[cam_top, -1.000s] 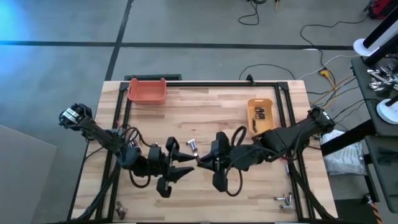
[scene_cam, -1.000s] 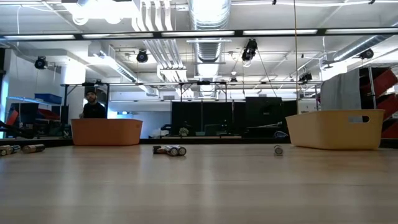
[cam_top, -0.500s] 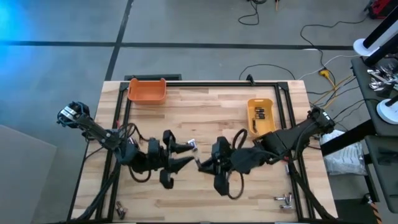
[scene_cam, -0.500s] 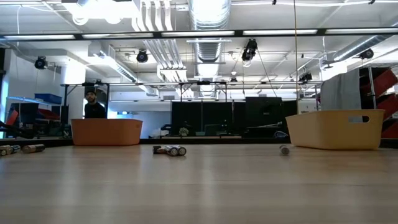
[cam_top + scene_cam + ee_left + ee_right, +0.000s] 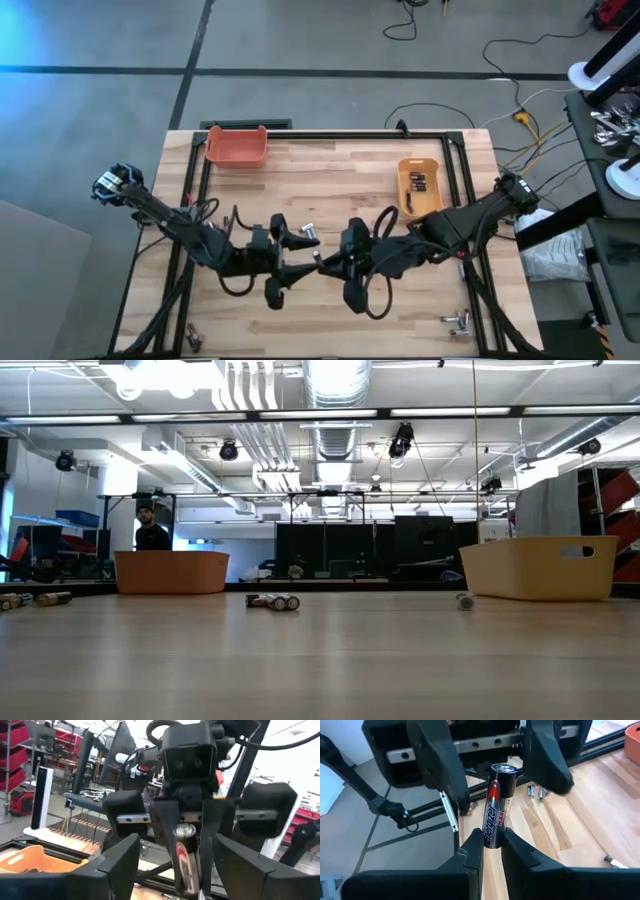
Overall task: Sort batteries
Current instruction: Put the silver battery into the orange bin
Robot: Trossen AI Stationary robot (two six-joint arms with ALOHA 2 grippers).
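A black, red and silver battery [image 5: 497, 795] is held above the middle of the table by my shut right gripper [image 5: 492, 838], which reaches in from the right [image 5: 328, 263]. My left gripper [image 5: 303, 255] faces it from the left. Its two fingers [image 5: 436, 767] stand open, one on either side of the battery's silver-capped end [image 5: 184, 830], without touching it. More batteries lie loose on the wood: one under the grippers [image 5: 308, 231], some at the near left corner [image 5: 190, 337] and some at the near right [image 5: 456, 320]. My right gripper pinches the battery's body near its back end [image 5: 491, 833] between its two fingertips. The fingers come almost level from the table's right and lie along the battery. It sticks out ahead of them toward the left gripper, clear of the table.
An orange bin [image 5: 237, 146] stands at the far left and a yellow bin [image 5: 419, 185] with several batteries in it at the far right. The low view shows loose batteries [image 5: 272, 601] and one close to the yellow bin [image 5: 464, 600]. A person [image 5: 151, 532] stands in the room behind.
My left gripper has tipped up toward level and spread its fingers wider around the battery, which stays in my right gripper. In the low view a loose battery has rolled along the table toward the yellow bin.
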